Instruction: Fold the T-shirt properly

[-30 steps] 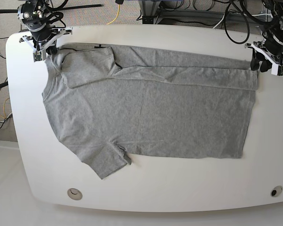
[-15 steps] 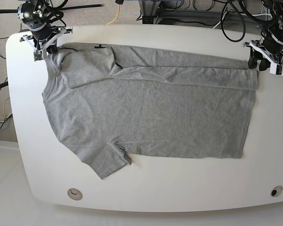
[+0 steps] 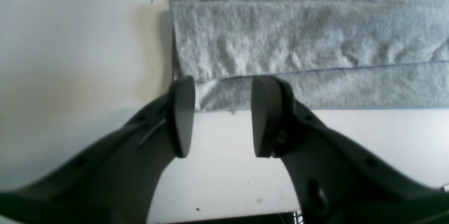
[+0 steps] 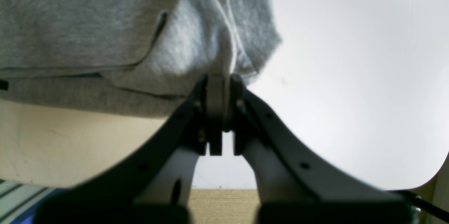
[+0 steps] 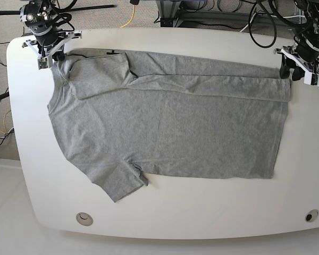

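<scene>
Right gripper [image 4: 220, 87] jaws clamped on T-shirt [image 5: 165, 127]; left gripper [image 3: 222, 92] jaws apart above hem.

White table [image 5: 212, 207], rounded corners; two round ports [image 5: 84, 218] near front edge. Yellow cable [image 5: 128, 20], black cables [image 5: 266, 26] behind.

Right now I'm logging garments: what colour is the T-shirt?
Plain heather grey T-shirt, clearest in the base view.

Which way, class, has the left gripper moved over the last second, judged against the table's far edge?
Yes. The left gripper has shifted slightly along the table's far edge, in over the T-shirt's folded corner.
</scene>
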{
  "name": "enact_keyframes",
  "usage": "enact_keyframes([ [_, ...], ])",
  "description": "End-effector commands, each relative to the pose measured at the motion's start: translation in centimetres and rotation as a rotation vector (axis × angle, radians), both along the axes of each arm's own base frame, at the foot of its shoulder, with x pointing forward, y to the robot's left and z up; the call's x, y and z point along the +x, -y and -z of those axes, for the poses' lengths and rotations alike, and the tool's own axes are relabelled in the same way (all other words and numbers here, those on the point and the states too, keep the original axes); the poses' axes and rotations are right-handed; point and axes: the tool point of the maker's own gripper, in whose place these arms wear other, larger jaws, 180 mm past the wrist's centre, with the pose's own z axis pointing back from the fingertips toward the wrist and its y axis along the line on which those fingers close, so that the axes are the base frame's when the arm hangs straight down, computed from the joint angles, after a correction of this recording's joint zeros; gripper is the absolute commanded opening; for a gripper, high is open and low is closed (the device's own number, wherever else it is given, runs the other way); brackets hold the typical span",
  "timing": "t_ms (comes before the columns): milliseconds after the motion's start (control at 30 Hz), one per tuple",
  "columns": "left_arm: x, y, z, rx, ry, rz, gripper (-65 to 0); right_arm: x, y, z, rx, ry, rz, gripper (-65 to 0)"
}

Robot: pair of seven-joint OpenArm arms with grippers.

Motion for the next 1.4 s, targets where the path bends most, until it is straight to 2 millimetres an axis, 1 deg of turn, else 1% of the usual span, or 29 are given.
enact_keyframes([
  [0, 0.5, -0.2, -1.2, 0.017, 0.038, 0.012, -46.2, 0.5, 0.2, -0.8, -0.009, 0.03, -0.01, -65.0],
  [67, 0.5, -0.1, -1.2, 0.014, 0.039, 0.021, -47.5, 0.3, 0.3, -0.5, -0.012, 0.018, -0.012, -65.0],
  [133, 0.4, 0.0, -1.1, 0.013, 0.035, 0.023, -46.8, 0.3, 0.3, -0.5, -0.013, 0.018, -0.011, -65.0],
  [267, 0.5, 0.0, -1.1, 0.011, 0.038, 0.024, -41.9, 0.3, 0.3, -0.5, -0.01, 0.018, -0.011, -65.0],
  [333, 0.6, 0.0, -1.0, 0.01, 0.038, 0.024, -41.6, 0.3, 0.3, -0.5, -0.011, 0.019, -0.011, -65.0],
  [400, 0.6, 0.0, -1.0, 0.008, 0.039, 0.022, -41.5, 0.4, 0.3, -0.5, -0.011, 0.021, -0.012, -65.0],
  [467, 0.7, -0.1, -0.8, 0.002, 0.036, 0.016, -42.0, 0.9, 0.1, -0.8, -0.011, 0.035, -0.012, -65.0],
  [667, 0.9, -0.1, -0.9, 0.0, 0.042, 0.015, -41.8, 1.7, -0.1, -0.9, -0.005, 0.051, -0.019, -65.0],
  [733, 1.0, -0.1, -0.9, -0.002, 0.046, 0.016, -41.7, 2.0, -0.3, -1.0, -0.004, 0.057, -0.023, -65.0],
  [800, 1.2, -0.1, -0.8, -0.008, 0.047, 0.01, -42.2, 2.8, -0.2, -1.3, -0.004, 0.076, -0.02, -65.0],
  [1000, 1.4, -0.1, -0.8, -0.01, 0.05, 0.008, -42.2, 3.8, -0.4, -1.6, 0.0, 0.099, -0.025, -65.0],
  [1067, 1.3, 0.0, -0.8, -0.011, 0.048, 0.009, -42.3, 4.0, -0.4, -1.7, 0.0, 0.104, -0.024, -65.0],
  [1133, 1.2, 0.0, -0.8, -0.006, 0.046, 0.013, -42.1, 3.6, -0.1, -1.6, -0.005, 0.096, -0.012, -65.0],
  [1367, 1.1, 0.5, -0.3, -0.02, 0.033, 0.024, -42.1, 3.7, 0.2, -1.7, -0.007, 0.1, -0.003, -65.0],
])
